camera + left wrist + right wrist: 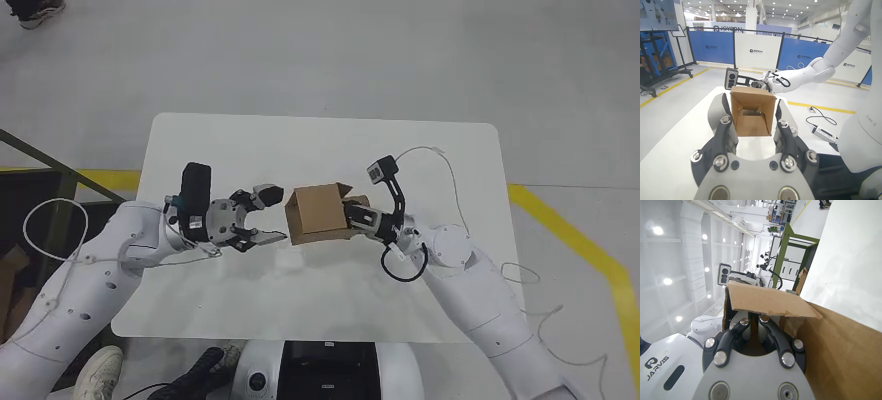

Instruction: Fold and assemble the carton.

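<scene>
The carton [318, 212] is held above the bench [450, 160], already opened into a square tube. The right end effector [352, 215] is clamped on one end. The left end effector [272, 213] is spread apart at the open mouth. Folding the end flaps shut seems still to do.

One carton [318, 213], centre frame, held above one table [450, 150]. Two grippers: left gripper [279, 213] at centre left, right gripper [352, 214] at centre right. One green rack [780, 256] at the top view's left edge. One adapter [824, 133] on the floor.
</scene>
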